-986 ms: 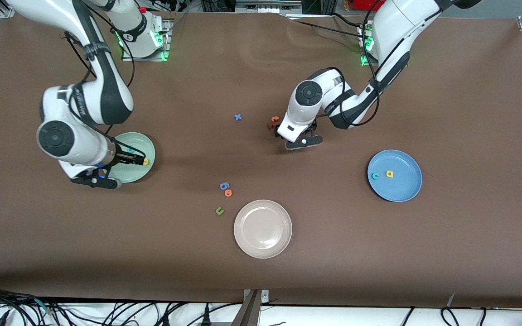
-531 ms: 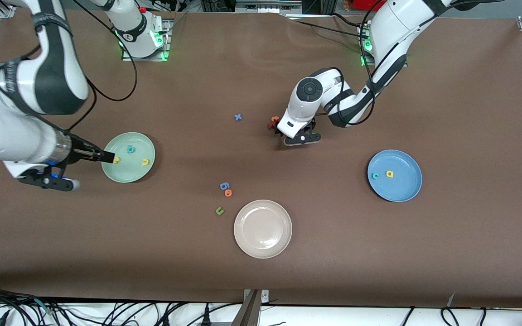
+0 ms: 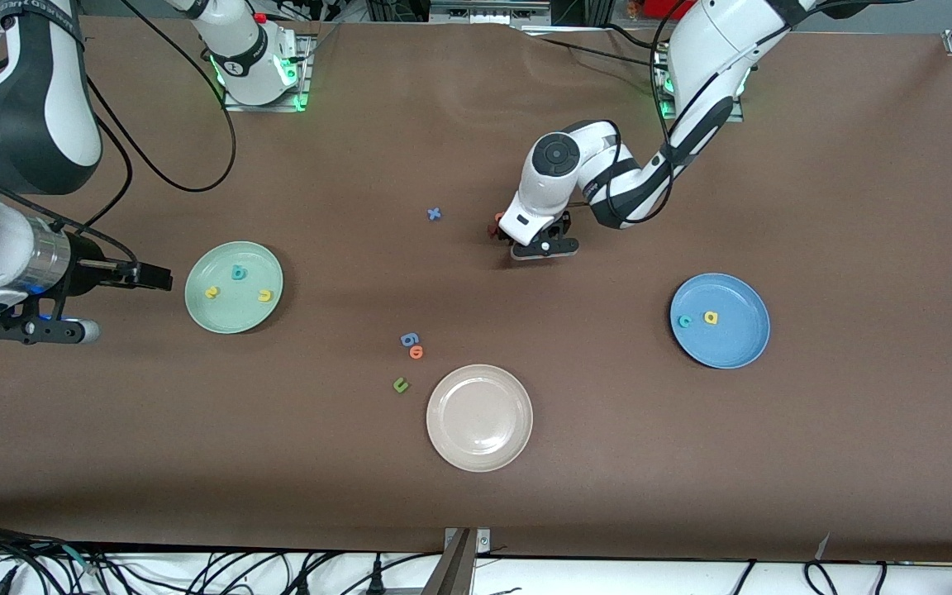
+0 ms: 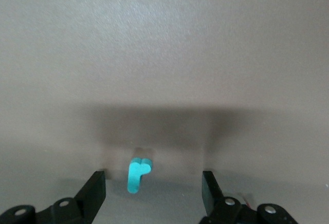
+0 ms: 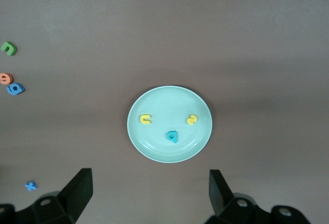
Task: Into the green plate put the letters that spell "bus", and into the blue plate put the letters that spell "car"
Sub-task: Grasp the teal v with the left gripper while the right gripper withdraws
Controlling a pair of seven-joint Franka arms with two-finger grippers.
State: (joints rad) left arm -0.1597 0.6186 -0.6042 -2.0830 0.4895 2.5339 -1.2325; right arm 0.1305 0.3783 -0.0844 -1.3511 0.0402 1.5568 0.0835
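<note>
Left tool point(image 4: 152, 190) low over desk point(image 3: 476, 496), jaws wide, straddling teal "r" point(image 4: 137, 174), untouched. Right tool point(image 5: 150, 193) spread wide, holding nothing, beside green plate point(image 3: 197, 310).

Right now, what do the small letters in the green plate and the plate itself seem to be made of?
The teal "b", yellow "u" and yellow "s" look like soft foam: thick, flat-cut shapes in matte, even colour with no shine. The green plate looks like smooth plastic, possibly melamine: one pale mint colour, shallow rim, a faint sheen. Ceramic cannot be ruled out.
</note>
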